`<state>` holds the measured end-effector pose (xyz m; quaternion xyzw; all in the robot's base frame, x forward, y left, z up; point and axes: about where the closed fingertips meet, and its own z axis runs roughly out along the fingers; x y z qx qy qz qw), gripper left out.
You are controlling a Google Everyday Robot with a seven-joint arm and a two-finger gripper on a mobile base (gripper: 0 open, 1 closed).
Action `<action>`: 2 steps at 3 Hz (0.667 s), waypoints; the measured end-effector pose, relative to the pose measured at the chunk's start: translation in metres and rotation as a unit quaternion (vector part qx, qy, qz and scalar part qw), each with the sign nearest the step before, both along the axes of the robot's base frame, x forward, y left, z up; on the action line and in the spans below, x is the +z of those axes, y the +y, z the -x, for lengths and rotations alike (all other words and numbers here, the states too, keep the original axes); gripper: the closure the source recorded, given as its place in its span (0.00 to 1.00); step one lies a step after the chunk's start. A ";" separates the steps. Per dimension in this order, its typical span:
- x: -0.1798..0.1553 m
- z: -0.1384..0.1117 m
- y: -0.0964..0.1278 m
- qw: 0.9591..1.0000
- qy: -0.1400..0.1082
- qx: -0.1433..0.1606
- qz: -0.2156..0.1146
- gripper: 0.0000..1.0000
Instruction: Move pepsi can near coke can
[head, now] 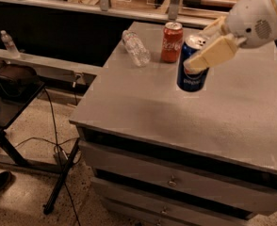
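The dark blue pepsi can is held upright by my gripper, whose cream fingers are shut around its upper half. The can hangs just above the grey cabinet top, slightly tilted. The red-orange coke can stands upright at the back of the top, just left of and behind the pepsi can, a small gap apart. My white arm comes in from the upper right.
A clear plastic bottle lies on its side left of the coke can. The cabinet has drawers below its front edge. A dark stand with cables sits on the floor to the left. A shelf ledge runs behind.
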<state>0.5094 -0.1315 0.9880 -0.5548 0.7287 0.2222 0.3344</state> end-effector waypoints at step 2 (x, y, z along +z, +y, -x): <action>0.077 -0.073 0.017 0.997 -0.064 -0.033 -0.018 1.00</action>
